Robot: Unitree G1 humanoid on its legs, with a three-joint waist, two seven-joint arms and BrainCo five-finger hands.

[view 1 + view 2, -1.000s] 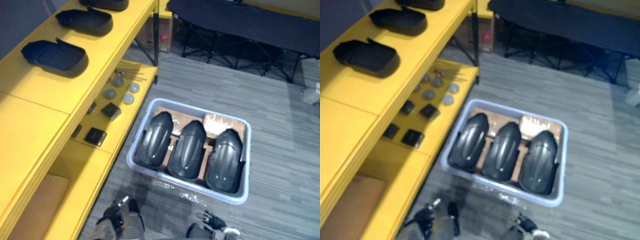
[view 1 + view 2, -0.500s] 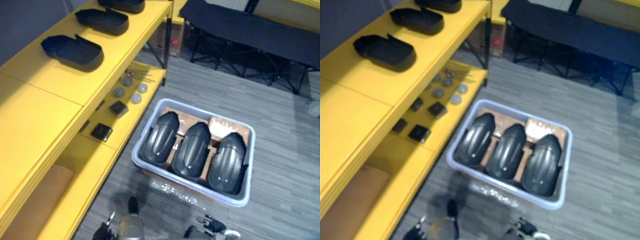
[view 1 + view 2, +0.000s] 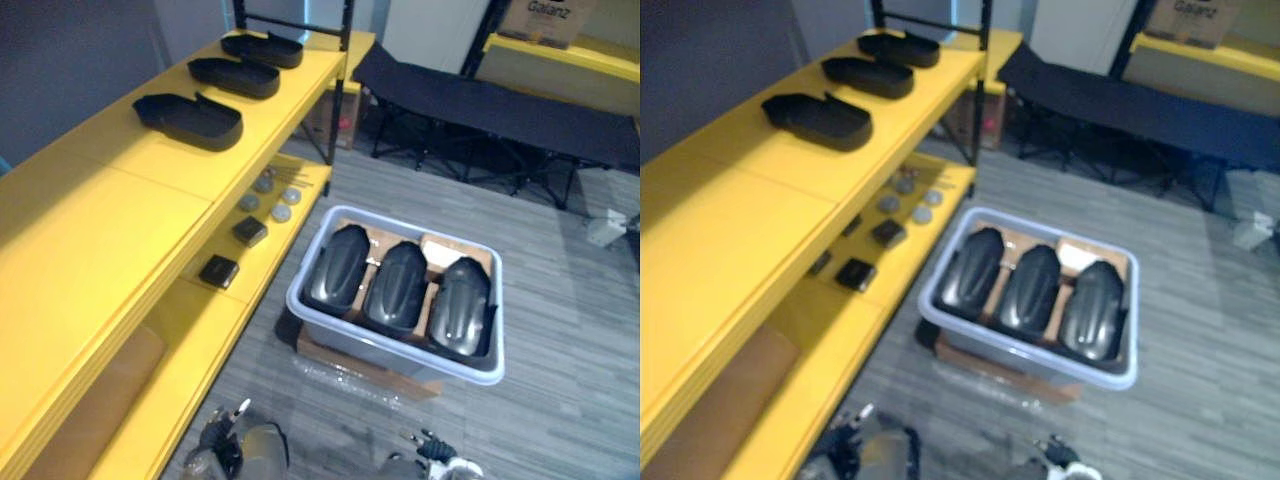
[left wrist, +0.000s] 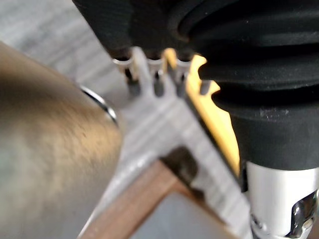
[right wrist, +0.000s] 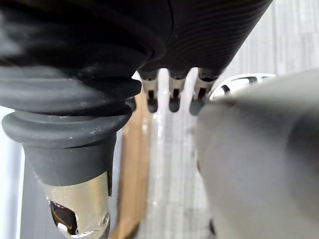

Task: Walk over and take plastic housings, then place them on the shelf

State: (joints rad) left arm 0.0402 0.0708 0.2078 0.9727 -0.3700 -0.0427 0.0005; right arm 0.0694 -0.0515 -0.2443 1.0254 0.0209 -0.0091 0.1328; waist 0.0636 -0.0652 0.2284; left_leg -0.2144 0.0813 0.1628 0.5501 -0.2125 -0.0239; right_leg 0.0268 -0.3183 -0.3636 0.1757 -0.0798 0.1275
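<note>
Nearby: yellow shelf (image 3: 110,230) along the left; grey discs (image 3: 270,205) and small black boxes (image 3: 250,231) on its lower board; black folding cot (image 3: 500,105) beyond.
Bin (image 3: 380,352): grey, on the floor atop brown cardboard (image 3: 350,362), just beside the lower board.
Plastic housings (image 3: 401,288): three, dark, side by side inside the bin walls, domed backs up, long axes from near rim to far rim.
Shelved housings (image 3: 190,118): three on the top board, hollow sides up, lying crosswise.
Left hand (image 4: 132,82): low over the floor, near the shelf; fingers fully spread.
Right hand (image 5: 174,94): low, short of the bin; likewise fully spread.
</note>
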